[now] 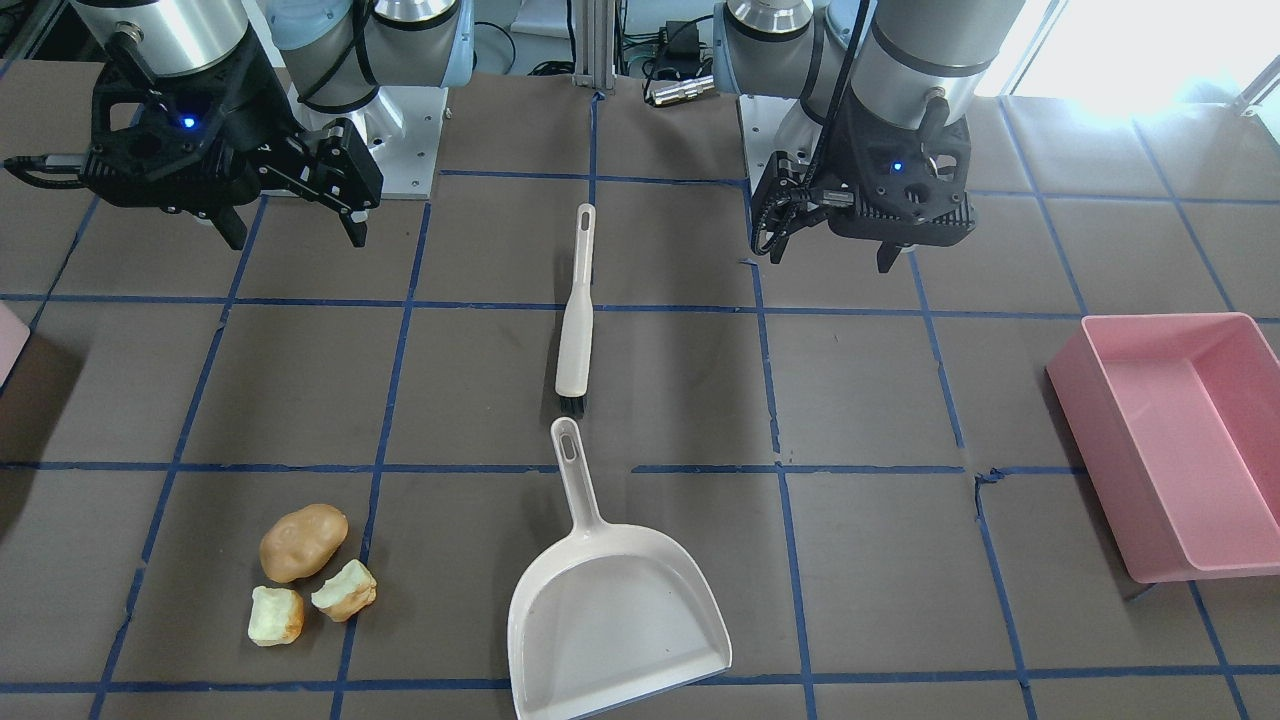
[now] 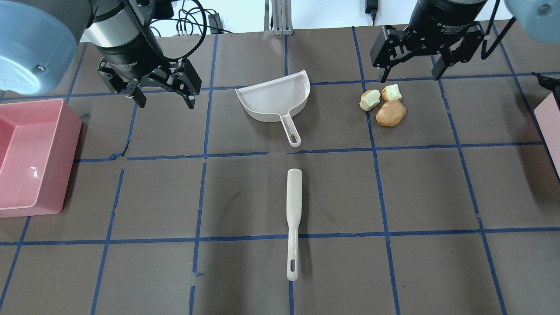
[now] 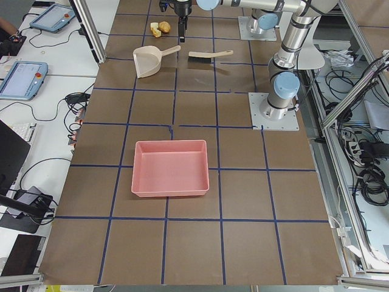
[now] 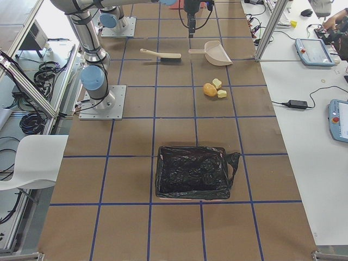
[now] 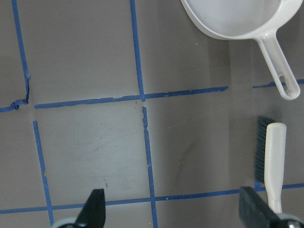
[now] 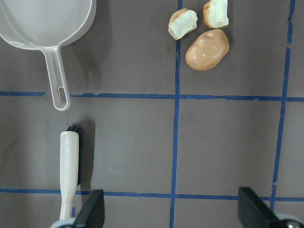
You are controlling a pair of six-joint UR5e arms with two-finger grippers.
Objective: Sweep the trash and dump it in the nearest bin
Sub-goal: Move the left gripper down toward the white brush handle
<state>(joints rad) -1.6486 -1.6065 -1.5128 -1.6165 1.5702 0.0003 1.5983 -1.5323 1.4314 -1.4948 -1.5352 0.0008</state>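
Pink plastic shows only as a sliver at the overhead view's right edge: the bin (image 2: 552,124), cut off there; the exterior right view shows a whole black-bagged container (image 4: 193,173) at that end of the table (image 2: 245,192). The trash (image 2: 383,105) lies in a tight cluster right of the dustpan (image 2: 271,100); the brush (image 2: 292,218) lies apart, its dark bristles (image 5: 260,147) hidden overhead, plain from the left wrist. Both arms hover, pointing down; the left gripper (image 2: 166,103) and right gripper (image 2: 410,78) have jaws spread, holding nothing. A deeper-pink tub (image 2: 30,157) sits at the left end.
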